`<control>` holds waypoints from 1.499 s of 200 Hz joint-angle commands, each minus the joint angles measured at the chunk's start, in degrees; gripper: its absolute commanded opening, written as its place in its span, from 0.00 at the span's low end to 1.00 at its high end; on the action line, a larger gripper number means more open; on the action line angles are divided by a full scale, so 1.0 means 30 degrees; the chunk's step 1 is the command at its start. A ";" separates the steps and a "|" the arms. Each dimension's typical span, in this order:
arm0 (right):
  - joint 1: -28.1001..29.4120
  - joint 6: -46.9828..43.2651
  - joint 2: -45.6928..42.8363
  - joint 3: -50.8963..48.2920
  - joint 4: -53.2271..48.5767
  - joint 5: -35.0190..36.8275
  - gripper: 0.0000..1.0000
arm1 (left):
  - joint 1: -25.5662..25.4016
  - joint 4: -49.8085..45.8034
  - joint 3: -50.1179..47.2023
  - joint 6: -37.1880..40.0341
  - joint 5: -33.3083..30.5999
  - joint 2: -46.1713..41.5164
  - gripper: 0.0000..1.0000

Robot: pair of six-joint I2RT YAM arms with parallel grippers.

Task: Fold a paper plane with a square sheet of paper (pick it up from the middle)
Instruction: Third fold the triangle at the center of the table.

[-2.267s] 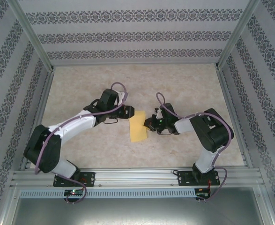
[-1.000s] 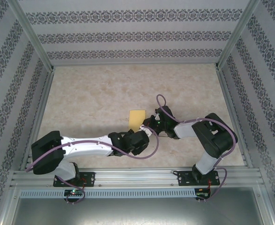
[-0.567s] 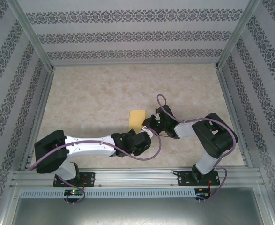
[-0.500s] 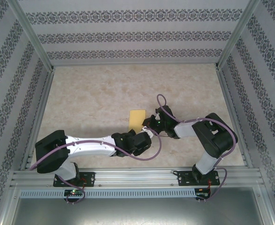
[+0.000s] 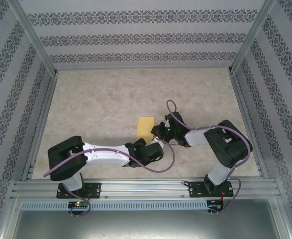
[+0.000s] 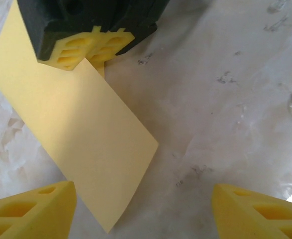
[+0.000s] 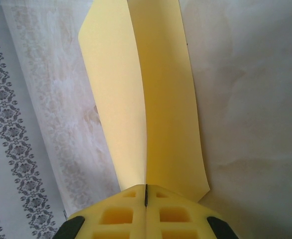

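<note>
The square sheet of paper point(image 5: 145, 124), plain yellow-orange, is folded in half lengthwise into a narrow strip. My right gripper point(image 5: 157, 131) is shut on its folded edge near the middle. In the right wrist view the two flaps of the sheet point(image 7: 150, 99) spread away from my closed gripper point(image 7: 146, 191). My left gripper point(image 5: 154, 145) sits just in front of the strip's near corner, open and holding nothing. In the left wrist view the sheet point(image 6: 86, 139) runs from the upper left to a corner between my left gripper point(image 6: 146, 214) fingers, with the right gripper point(image 6: 88, 55) clamped on it.
The pale marbled table point(image 5: 101, 94) is walled by patterned panels point(image 5: 146, 37) on three sides. An aluminium rail point(image 5: 146, 188) with the arm bases runs along the near edge.
My left arm left the paper's left side and swung round to its near end, then crept a little right and closer. The right gripper kept its hold and barely moved.
</note>
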 commanded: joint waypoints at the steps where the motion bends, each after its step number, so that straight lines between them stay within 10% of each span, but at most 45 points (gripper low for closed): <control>1: -0.0177 0.0025 -0.0017 0.0312 0.0007 -0.0387 0.00 | -0.0010 0.1410 0.0079 0.0614 -0.1287 0.0334 0.73; 52: -0.0184 -0.0010 -0.0045 0.0223 0.0009 -0.0355 0.00 | 0.0331 0.2382 0.0258 0.0577 -0.1382 0.0945 0.63; 154: -0.0235 -0.0160 -0.0293 0.0078 0.0035 -0.0274 0.01 | 0.1051 0.2533 -0.0406 0.0185 -0.1304 -0.0302 0.00; 244: -0.0704 -0.0834 -0.1567 -0.0148 -0.0381 -0.0386 0.24 | 0.4352 0.3172 -0.1706 -0.1073 0.5306 -0.3077 0.00; 300: -0.1612 -0.5208 -0.5282 0.1159 -0.7908 0.2426 0.41 | 0.6778 0.3334 -0.1557 -0.1809 1.1692 -0.2974 0.00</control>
